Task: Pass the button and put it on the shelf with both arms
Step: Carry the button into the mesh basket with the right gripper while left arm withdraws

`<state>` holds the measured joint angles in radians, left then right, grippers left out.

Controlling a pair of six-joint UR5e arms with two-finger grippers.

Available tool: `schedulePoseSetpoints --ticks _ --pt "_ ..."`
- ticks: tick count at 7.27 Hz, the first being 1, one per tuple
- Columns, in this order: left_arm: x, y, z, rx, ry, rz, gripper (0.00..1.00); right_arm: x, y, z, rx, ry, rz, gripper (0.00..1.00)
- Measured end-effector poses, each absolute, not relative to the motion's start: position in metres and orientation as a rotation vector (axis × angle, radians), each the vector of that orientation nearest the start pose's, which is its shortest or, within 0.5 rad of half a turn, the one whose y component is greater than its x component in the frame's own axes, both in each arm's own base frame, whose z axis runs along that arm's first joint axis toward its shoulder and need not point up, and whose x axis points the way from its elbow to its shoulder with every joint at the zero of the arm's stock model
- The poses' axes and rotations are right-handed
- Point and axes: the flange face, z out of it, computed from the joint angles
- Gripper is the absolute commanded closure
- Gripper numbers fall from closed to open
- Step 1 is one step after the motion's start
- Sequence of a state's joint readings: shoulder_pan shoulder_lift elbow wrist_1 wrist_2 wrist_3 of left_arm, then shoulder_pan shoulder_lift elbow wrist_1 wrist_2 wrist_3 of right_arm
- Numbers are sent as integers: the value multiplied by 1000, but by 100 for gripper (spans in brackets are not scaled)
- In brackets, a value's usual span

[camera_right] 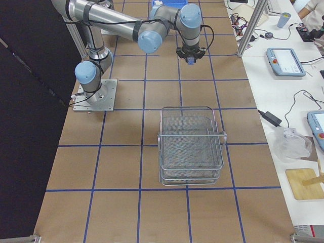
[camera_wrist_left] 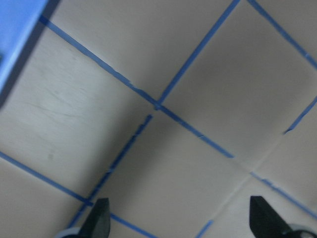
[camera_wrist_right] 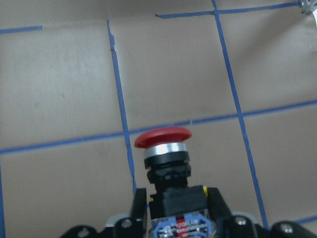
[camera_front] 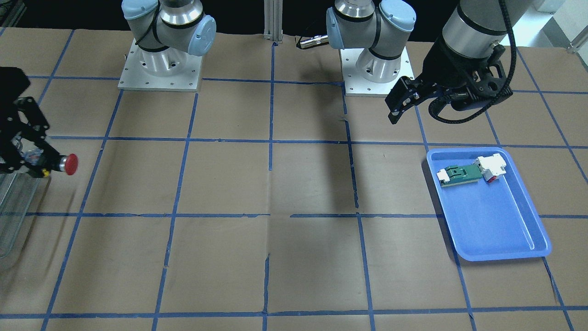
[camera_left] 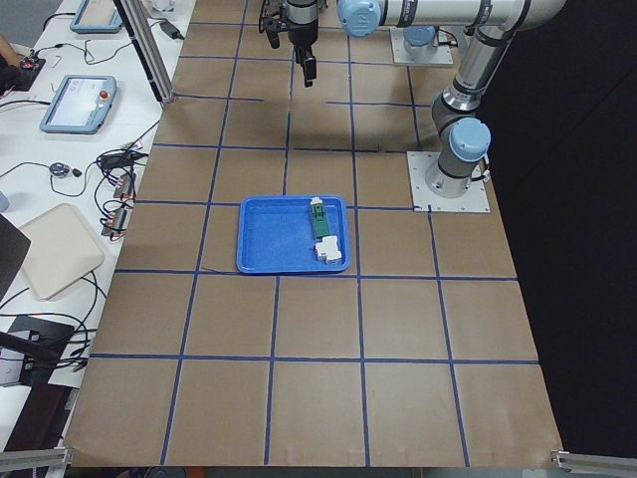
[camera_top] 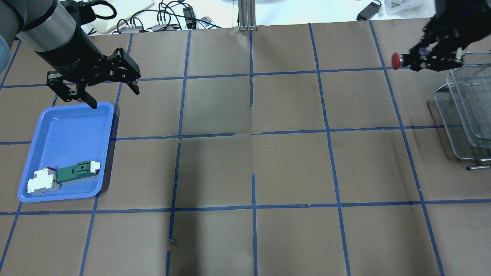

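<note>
My right gripper [camera_top: 424, 57] is shut on the button [camera_top: 399, 60], whose red head points toward the table's middle; it hangs in the air beside the shelf's far end. The button also shows in the right wrist view [camera_wrist_right: 164, 148] and the front-facing view [camera_front: 69, 164]. The grey wire-mesh shelf [camera_top: 466, 111] stands on the table's right side and shows whole in the exterior right view [camera_right: 191, 147]. My left gripper [camera_top: 113, 92] is open and empty above the table beside the blue tray [camera_top: 50, 126]; its fingertips [camera_wrist_left: 99, 218] frame bare table in the left wrist view.
The blue tray [camera_front: 500, 230] holds a green-and-white flat component [camera_top: 78, 171] and a white block [camera_top: 42, 183]. Brown paper with blue tape grid covers the table. Both arm bases [camera_front: 161, 69] stand at the robot side.
</note>
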<state>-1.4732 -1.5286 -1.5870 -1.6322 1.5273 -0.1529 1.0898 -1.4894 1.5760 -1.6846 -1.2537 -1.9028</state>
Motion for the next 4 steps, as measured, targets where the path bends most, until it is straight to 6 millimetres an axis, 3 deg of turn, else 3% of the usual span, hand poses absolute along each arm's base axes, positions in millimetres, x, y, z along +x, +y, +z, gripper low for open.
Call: schedulePoseSetpoints --ticks 2,3,4 --pt "-86 -473 491 -193 3117 113 0 -211 -524 434 -2015 2278 -417 83" --pt "-86 -470 491 -122 3112 130 0 -253 -519 413 -2030 2279 -390 82" --pt "-87 -468 492 -70 3112 134 0 -283 -519 393 -2044 2290 -349 82"
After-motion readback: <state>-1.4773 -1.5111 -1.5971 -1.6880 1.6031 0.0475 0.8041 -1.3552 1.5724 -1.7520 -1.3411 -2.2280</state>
